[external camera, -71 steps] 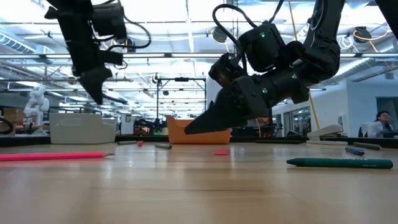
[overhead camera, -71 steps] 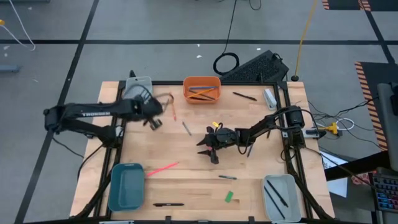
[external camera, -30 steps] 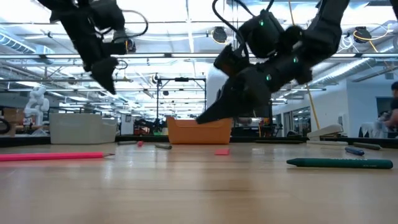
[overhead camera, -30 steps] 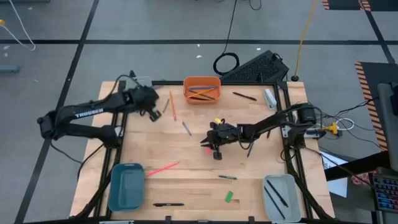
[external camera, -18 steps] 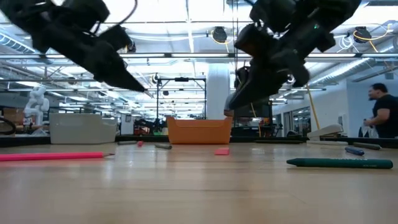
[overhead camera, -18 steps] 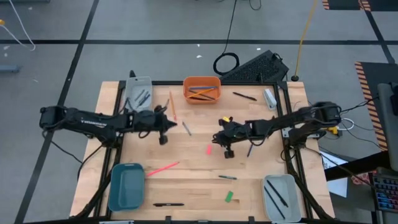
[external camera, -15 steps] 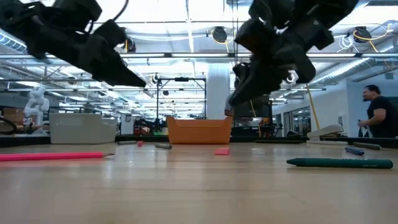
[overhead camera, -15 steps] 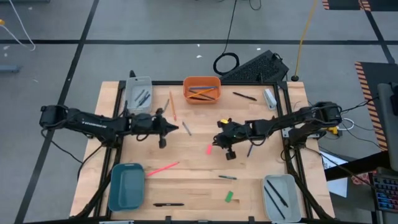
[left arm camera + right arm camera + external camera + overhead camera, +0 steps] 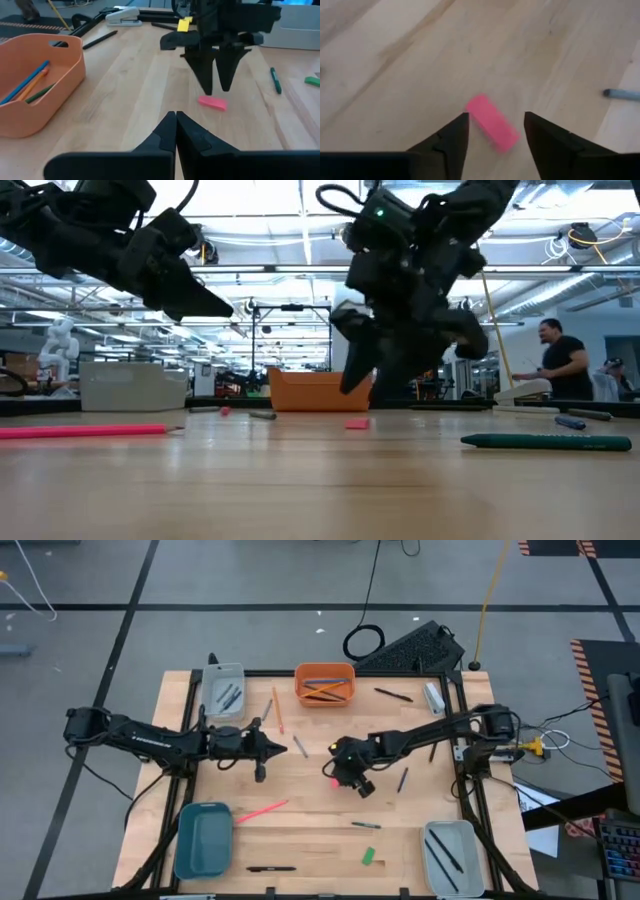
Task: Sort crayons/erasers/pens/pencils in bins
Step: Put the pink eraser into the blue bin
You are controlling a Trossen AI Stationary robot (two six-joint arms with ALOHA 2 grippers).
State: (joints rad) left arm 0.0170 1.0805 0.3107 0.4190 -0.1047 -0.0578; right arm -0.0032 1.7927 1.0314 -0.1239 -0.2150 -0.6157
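The light wooden surface [image 9: 300, 830] is seen from above. At its near edge, toward 6 o'clock, a slim black pen [image 9: 271, 868] and a small flat green eraser [image 9: 368, 856] lie, with the teal rounded plastic bin [image 9: 203, 840] at 7 o'clock and a pale translucent grey bin [image 9: 452, 845] holding dark pens at 5 o'clock. A long pink pencil [image 9: 261, 810] lies just beside the teal bin.

At the centre, the small flat pink eraser [image 9: 492, 123] rests on the wood, untouched. The right claw [image 9: 492, 131] is held just above it, pointing down, its fingers parted wide with one on each side of the eraser. The left claw [image 9: 175, 131] is held at 9 o'clock of the eraser, raised off the wood, its fingers pressed together on nothing.

Toward 12 o'clock, the orange rounded plastic bin [image 9: 324, 683] holds coloured pencils; at 11 o'clock a second pale grey bin [image 9: 222, 690] holds short dark crayons.
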